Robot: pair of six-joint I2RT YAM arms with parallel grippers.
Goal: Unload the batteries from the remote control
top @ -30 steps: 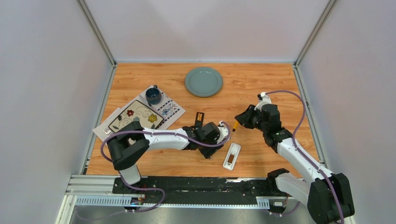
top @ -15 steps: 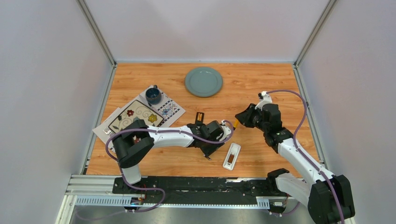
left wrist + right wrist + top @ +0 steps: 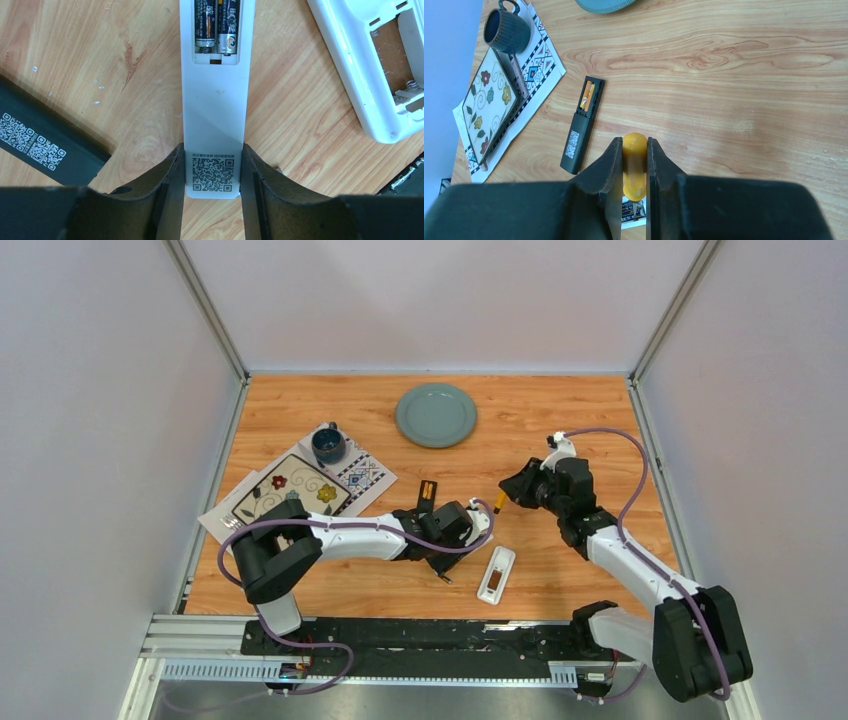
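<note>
My left gripper (image 3: 212, 150) is shut on the near end of a white remote (image 3: 214, 115) that lies on the wood with its back up. Its compartment is open and holds two dark batteries (image 3: 216, 25). My right gripper (image 3: 633, 142) is shut on a yellow-handled screwdriver (image 3: 634, 165). The tip of the screwdriver points down over those batteries (image 3: 634, 210). In the top view the left gripper (image 3: 470, 530) and the right gripper (image 3: 515, 488) meet near the table's middle, with the screwdriver (image 3: 499, 502) between them.
A second white remote (image 3: 497, 573) with an empty compartment lies to the right (image 3: 380, 65). A black remote (image 3: 584, 117) with orange batteries (image 3: 587, 95) lies to the left. A green plate (image 3: 436, 415), a blue mug (image 3: 328, 444) and a floral tray (image 3: 290, 495) on paper stand further back.
The right gripper with the screwdriver has shifted slightly up and left toward the left gripper. The left gripper has just closed on the white remote.
</note>
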